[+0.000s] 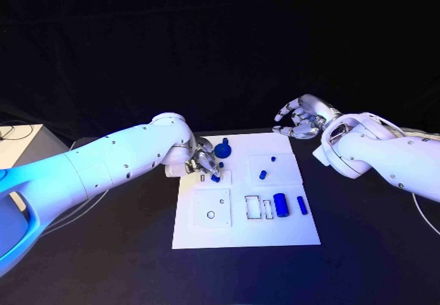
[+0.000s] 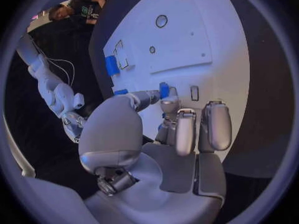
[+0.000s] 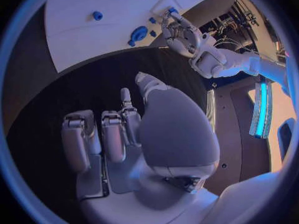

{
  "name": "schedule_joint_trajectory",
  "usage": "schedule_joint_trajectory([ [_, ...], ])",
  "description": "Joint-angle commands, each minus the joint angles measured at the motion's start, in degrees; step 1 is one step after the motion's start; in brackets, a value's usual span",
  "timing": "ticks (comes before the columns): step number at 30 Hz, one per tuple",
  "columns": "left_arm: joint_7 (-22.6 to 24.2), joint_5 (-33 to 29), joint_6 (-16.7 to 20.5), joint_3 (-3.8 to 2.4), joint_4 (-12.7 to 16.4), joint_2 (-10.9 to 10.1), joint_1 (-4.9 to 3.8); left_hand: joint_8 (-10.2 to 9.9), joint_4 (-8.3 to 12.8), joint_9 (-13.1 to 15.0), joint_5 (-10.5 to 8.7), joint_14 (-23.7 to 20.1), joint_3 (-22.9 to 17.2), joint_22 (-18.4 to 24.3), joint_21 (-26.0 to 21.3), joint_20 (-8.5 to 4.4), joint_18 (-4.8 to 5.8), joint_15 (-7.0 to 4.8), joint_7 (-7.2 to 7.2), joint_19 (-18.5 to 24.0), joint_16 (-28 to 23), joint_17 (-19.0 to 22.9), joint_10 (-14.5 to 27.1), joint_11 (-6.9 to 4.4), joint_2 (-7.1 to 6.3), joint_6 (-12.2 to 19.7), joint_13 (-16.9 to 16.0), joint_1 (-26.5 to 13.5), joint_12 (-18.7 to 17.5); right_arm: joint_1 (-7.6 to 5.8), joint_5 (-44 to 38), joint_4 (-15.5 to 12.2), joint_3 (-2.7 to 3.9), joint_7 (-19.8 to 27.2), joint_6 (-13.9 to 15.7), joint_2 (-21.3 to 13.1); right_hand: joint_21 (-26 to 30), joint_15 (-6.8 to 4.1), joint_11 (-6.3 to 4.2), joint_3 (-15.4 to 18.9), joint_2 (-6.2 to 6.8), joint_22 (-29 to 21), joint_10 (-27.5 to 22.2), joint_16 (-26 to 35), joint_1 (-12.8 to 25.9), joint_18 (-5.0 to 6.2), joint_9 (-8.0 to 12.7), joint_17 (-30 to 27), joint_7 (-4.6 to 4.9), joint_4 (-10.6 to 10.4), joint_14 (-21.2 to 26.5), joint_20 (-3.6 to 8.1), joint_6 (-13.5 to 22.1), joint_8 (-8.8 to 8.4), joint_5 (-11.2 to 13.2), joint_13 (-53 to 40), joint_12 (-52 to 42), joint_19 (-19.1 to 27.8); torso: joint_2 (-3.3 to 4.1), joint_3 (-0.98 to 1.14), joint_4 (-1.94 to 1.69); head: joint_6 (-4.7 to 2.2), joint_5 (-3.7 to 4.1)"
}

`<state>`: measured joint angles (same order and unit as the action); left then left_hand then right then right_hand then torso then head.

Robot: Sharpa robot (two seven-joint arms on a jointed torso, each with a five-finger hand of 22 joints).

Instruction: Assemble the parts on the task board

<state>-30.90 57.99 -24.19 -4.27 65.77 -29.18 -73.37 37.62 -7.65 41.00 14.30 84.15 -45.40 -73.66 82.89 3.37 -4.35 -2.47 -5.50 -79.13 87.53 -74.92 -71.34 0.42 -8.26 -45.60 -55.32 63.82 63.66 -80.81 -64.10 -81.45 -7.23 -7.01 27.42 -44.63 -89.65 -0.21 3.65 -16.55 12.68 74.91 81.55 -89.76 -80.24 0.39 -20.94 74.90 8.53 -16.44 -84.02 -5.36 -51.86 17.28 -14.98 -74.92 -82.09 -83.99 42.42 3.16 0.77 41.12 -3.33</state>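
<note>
The white task board (image 1: 275,235) lies in the middle of the black table. My left hand (image 1: 203,162) is low over the board's far left part and pinches a small blue part (image 1: 215,178) between thumb and a finger. In the left wrist view that small blue part (image 2: 164,90) sits at the fingertips, beside a small rectangular slot (image 2: 194,92). My right hand (image 1: 301,119) hovers off the board's far right corner, fingers apart and curved, holding nothing. A round blue part (image 1: 223,151) lies just beyond the left hand.
On the board's right side lie a blue cylinder (image 1: 280,204), a blue bar (image 1: 302,204) and a small blue peg (image 1: 262,173). Empty cut-outs (image 1: 253,208) sit near the board's middle. A white box (image 1: 18,143) stands at the table's left.
</note>
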Motion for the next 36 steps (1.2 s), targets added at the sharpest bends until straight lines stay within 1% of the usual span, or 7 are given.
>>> schedule_joint_trajectory([
  [1, 0.3, -2.7, 0.0, -0.01, 0.2, -0.1, -0.05, 2.8, 7.4, 11.5, 2.29, 4.6, -7.7, -0.6, 0.5, -0.23, 0.84, -0.55, 0.87, -0.6, 0.5, -12.2, -0.7, -0.17, -0.38, -0.8, -0.3, -1.3, 0.4, 0.05, -0.6, 0.0, 0.02, 0.0, -0.4, 0.0, 0.3, -0.14, 0.19, -0.1, 0.00, 14.6, 0.2, -0.2, 0.5, -0.21, -0.1, 15.1, 0.04, -0.1, -6.0, -0.16, 0.6, 0.05, -0.4, -6.2, 0.1, -5.7, -0.03, 0.00, -0.01, -0.07, -0.01],
  [5, 0.4, -3.9, 1.5, -0.01, 0.5, -0.5, -0.05, 3.1, 8.5, 13.5, 8.28, 5.3, -8.5, -1.6, 1.0, -0.67, 1.04, -1.08, 1.43, -1.4, 1.5, -13.7, -2.2, -0.73, -1.08, -2.0, -1.5, -3.3, 1.3, 0.08, -0.6, 0.1, 0.02, 0.1, -0.4, 0.0, 0.3, -0.15, 0.17, -0.2, -0.05, 14.5, 0.2, -0.2, 0.6, -0.21, -0.1, 15.1, 0.03, 0.0, -6.0, -0.16, 0.6, 0.08, -0.5, -6.2, 0.1, -5.7, -0.06, 0.02, -0.03, -0.17, -0.09],
  [11, 0.5, -4.9, 3.8, -0.02, 1.0, -1.4, -0.06, 2.7, 9.5, 15.3, 13.46, 5.8, -8.8, -3.2, 1.7, -1.32, 1.37, -1.75, 2.14, -2.5, 2.4, -15.0, -4.3, -1.43, -1.76, -3.7, -3.5, -4.9, 2.9, 0.11, -0.6, 0.1, 0.02, 0.1, -0.3, -0.1, 0.3, -0.15, 0.17, -0.2, -0.05, 14.5, 0.2, -0.2, 0.6, -0.21, -0.1, 15.1, 0.03, 0.0, -6.0, -0.16, 0.6, 0.08, -0.5, -6.2, 0.1, -5.7, -0.06, 0.02, -0.04, -0.22, -0.18],
  [12, 0.6, -4.9, 4.1, -0.02, 1.0, -1.5, -0.06, 2.6, 9.6, 15.4, 13.86, 5.8, -8.7, -3.4, 1.8, -1.39, 1.41, -1.82, 2.22, -2.6, 2.4, -15.0, -4.5, -1.50, -1.79, -3.9, -3.7, -5.0, 3.1, 0.11, -0.6, 0.1, 0.02, 0.1, -0.3, -0.2, 0.3, -0.15, 0.17, -0.2, -0.05, 14.5, 0.2, -0.2, 0.6, -0.21, -0.1, 15.1, 0.03, 0.0, -6.0, -0.16, 0.6, 0.08, -0.5, -6.2, 0.1, -5.7, -0.06, 0.03, -0.06, -0.24, -0.20],
  [20, 0.7, -3.9, 7.0, 0.01, 1.4, -2.2, -0.05, 2.6, 9.9, 16.4, 15.53, 5.8, -8.5, -4.3, 2.2, -1.72, 1.60, -2.11, 2.65, -3.2, 2.5, -15.1, -4.9, -1.90, -1.99, -4.8, -2.8, -5.6, 2.5, 0.18, -0.6, 0.1, 0.02, 0.1, -0.2, -0.1, 0.4, -0.15, 0.17, -0.3, -0.02, 14.5, 0.2, -0.2, 0.7, -0.19, -0.2, 15.1, 0.03, 0.0, -6.0, -0.16, 0.6, 0.08, -0.5, -6.2, 0.1, -5.7, 0.01, -0.04, 0.00, -0.29, -0.37],
  [30, 0.8, 0.9, 8.6, 0.33, 1.8, -1.7, -0.02, 2.6, 10.0, 16.6, 15.73, 5.8, -8.5, -4.3, 2.2, -1.77, 1.59, -2.15, 2.69, -3.2, 2.5, -15.1, -4.8, -1.95, -2.05, -4.9, -2.4, -5.6, 2.2, 0.31, -0.6, 0.1, 0.01, 0.2, -0.2, 0.0, 0.4, -0.15, 0.17, -0.3, -0.02, 14.5, 0.2, -0.2, 0.7, -0.19, -0.2, 15.1, 0.03, 0.0, -6.0, -0.16, 0.6, 0.08, -0.5, -6.2, 0.1, -5.7, 0.04, -0.06, 0.06, -0.28, -0.54],
  [36, 0.6, 2.4, 8.0, 0.67, 1.6, -1.4, -0.01, 2.6, 10.1, 16.6, 15.81, 5.8, -8.5, -4.3, 2.2, -1.79, 1.60, -2.17, 2.72, -3.2, 2.5, -15.1, -4.8, -1.97, -2.06, -4.9, -2.3, -5.5, 2.1, 0.37, -0.6, 0.0, 0.01, 0.2, -0.3, 0.0, 0.4, -0.15, 0.17, -0.3, -0.02, 14.5, 0.2, -0.2, 0.7, -0.19, -0.2, 15.1, 0.03, 0.0, -6.0, -0.16, 0.6, 0.08, -0.5, -6.2, 0.1, -5.7, 0.07, -0.06, 0.03, -0.12, -0.59],
])
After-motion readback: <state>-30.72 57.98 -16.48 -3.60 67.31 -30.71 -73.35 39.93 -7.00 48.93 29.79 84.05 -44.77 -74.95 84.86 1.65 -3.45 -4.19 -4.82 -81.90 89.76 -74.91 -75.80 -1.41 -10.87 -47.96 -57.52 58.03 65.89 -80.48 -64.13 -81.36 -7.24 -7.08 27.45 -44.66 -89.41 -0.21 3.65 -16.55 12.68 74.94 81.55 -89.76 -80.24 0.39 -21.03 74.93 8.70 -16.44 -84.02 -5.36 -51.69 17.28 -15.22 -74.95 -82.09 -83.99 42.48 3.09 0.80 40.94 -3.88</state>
